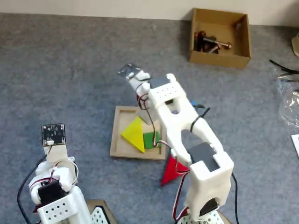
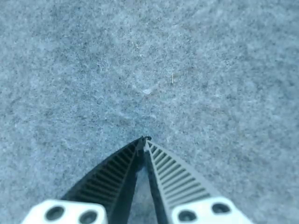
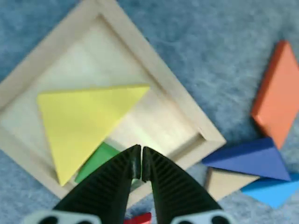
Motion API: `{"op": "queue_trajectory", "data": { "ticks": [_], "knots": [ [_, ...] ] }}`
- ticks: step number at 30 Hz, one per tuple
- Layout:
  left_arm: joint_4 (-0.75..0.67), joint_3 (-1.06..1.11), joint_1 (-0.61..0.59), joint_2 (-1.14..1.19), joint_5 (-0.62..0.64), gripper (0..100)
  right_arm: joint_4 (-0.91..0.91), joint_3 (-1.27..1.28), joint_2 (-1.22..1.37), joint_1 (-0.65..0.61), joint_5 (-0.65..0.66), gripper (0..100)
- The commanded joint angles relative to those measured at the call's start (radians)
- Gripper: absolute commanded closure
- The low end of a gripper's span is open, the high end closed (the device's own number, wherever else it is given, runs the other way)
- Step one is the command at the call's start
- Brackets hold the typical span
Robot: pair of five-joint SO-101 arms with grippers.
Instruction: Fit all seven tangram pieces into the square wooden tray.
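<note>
The square wooden tray (image 1: 115,136) lies mid-table with a yellow triangle (image 1: 134,133) and a green piece (image 1: 152,140) inside it. A red triangle (image 1: 172,171) rests on the carpet by the tray's near right corner. The right arm (image 1: 170,100) stretches over the tray. In the right wrist view my right gripper (image 3: 141,155) is shut and empty above the tray (image 3: 159,70), near the green piece (image 3: 96,161) and the yellow triangle (image 3: 88,116). Outside the tray lie an orange piece (image 3: 278,93), a dark blue triangle (image 3: 250,158), a light blue piece (image 3: 271,189) and a tan piece (image 3: 223,183). My left gripper (image 2: 144,141) is shut over bare carpet.
A cardboard box (image 1: 219,39) with small metal parts stands at the back right. A plastic bag (image 1: 290,105) and cables lie at the right edge. The left arm (image 1: 53,172) sits at the front left, away from the tray. Grey carpet covers the table.
</note>
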Motion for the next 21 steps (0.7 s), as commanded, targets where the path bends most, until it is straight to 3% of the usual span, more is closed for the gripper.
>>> {"op": "queue_trajectory", "data": {
  "ticks": [1, 9, 21],
  "knots": [
    [0.009, 0.021, 0.018, -0.005, 0.008, 99, -0.073, -0.048, -0.059, 0.036, -0.005, 97.4],
    [0.009, 0.021, 0.018, -0.005, 0.008, 99, -0.153, 0.076, -0.061, 0.033, -0.002, 97.4],
    [0.009, 0.021, 0.018, -0.005, 0.008, 99, -0.108, 0.203, -0.064, 0.030, -0.006, 97.4]
  ]
}}
